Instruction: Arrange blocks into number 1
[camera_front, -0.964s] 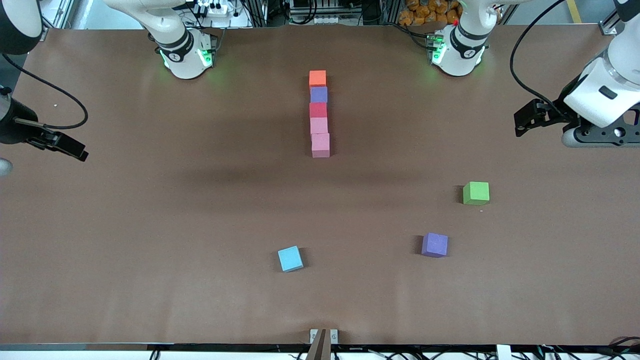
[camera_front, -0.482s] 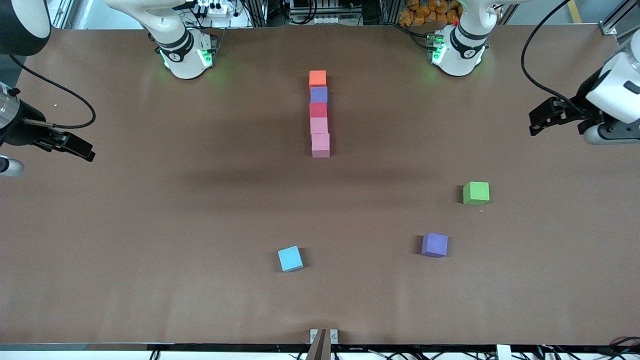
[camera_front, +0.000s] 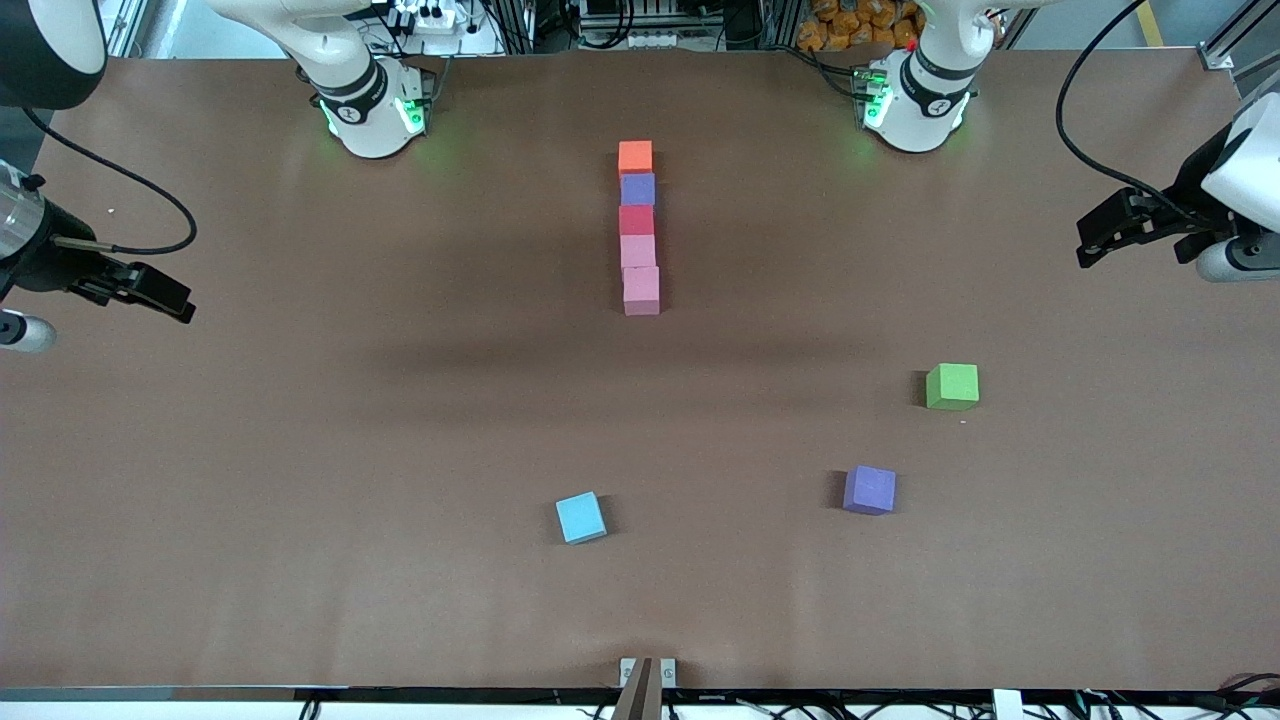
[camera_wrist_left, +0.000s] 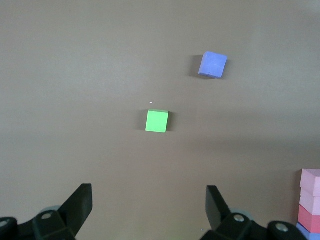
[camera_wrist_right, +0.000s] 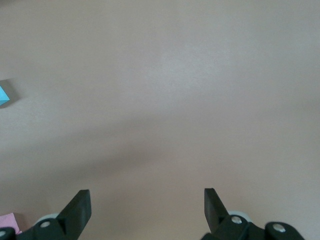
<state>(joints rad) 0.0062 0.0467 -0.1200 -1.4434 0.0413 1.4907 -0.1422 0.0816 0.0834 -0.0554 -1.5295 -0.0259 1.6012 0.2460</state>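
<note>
Between the two robot bases, toward the middle of the counter (camera_front: 300, 450), five blocks sit in one straight line running toward the front camera, each touching the next: an orange block (camera_front: 635, 157) farthest from that camera, then a purple block (camera_front: 638, 189), a red block (camera_front: 636, 220), a light pink block (camera_front: 638, 250) and a second light pink block (camera_front: 641, 289) nearest it, sitting slightly off the line. That single stroke reads as the numeral 1, so the arrangement looks finished or nearly so. Three cubes lie apart from the line and nearer the camera, seemingly left out as spares: one green cube (camera_front: 952, 386) and one loose purple cube (camera_front: 869, 490) toward the left arm's end, and one light blue cube (camera_front: 580, 517) roughly in line with the column. Counted: one orange, two purple, one red, two light pink, one green, one light blue, eight in all. Both arms appear parked clear of the work. The left end effector (camera_front: 1095, 243) hangs over the counter's edge at its own end, fingers spread wide and empty; the right end effector (camera_front: 165, 298) hangs over the opposite edge, likewise wide open and holding nothing.
</note>
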